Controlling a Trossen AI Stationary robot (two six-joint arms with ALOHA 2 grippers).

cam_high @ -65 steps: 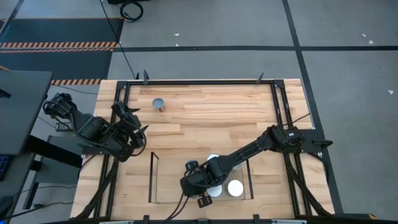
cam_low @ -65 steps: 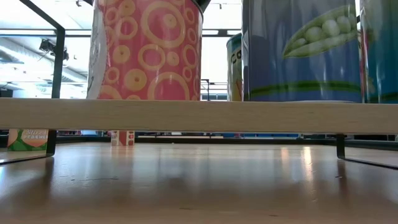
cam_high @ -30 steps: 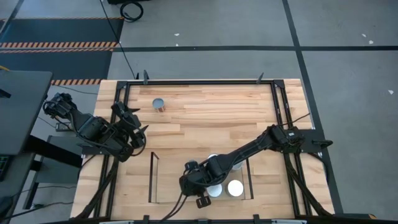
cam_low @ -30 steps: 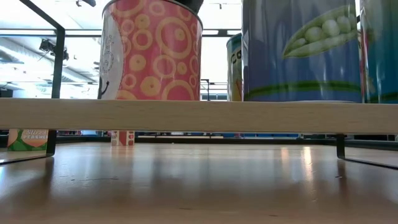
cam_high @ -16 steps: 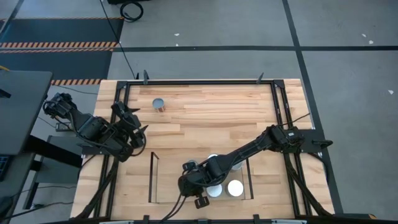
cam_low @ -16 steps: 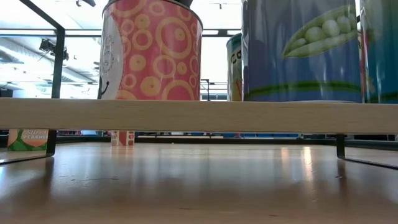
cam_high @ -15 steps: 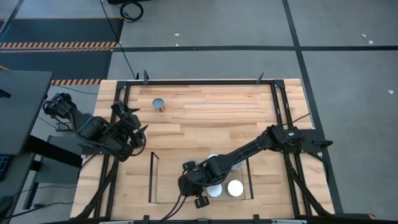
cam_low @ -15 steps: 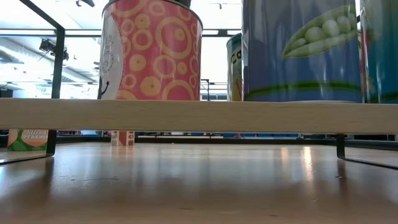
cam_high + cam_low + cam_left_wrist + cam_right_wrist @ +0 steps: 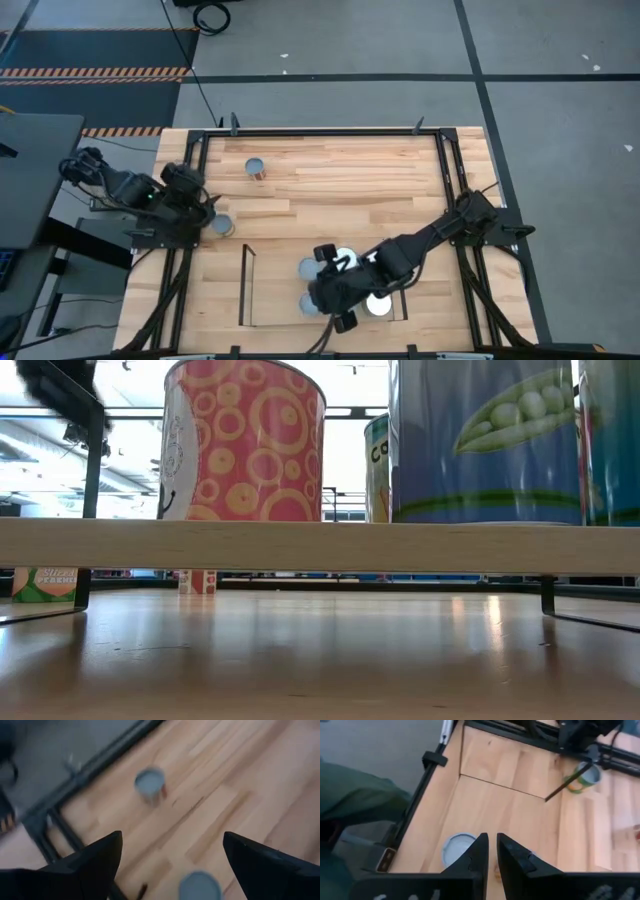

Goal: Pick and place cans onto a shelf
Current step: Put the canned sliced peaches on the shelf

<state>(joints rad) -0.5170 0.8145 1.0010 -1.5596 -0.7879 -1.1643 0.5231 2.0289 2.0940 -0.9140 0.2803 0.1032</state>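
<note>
The likeliest slip sits with the left gripper (image 9: 203, 212): its fingers are spread wide, and a grey-topped can (image 9: 222, 226) stands on the tabletop (image 9: 340, 190) just beside its tips. If the arm drops off-centre, one finger could strike the rim and tip or roll the can toward the black frame (image 9: 190, 180). A second loose can (image 9: 257, 169) stands farther ahead of that gripper, well apart from the first.

The other risk is at the shelf (image 9: 245, 290). The right gripper (image 9: 333, 292), its fingers nearly together and holding nothing, hangs above the shelf with a can (image 9: 309, 268) just beside it and more cans close around it, some partly hidden under the arm. A careless sweep of the wrist could knock a neighbour over or shove it against the rail. In the low view a pink ringed can (image 9: 242, 440) and a pea can (image 9: 480, 440) stand upright on the board.

The left arm is folded short at the tabletop's left edge, wrist angled down. The right arm stretches long and low from the right edge, across the shelf.
</note>
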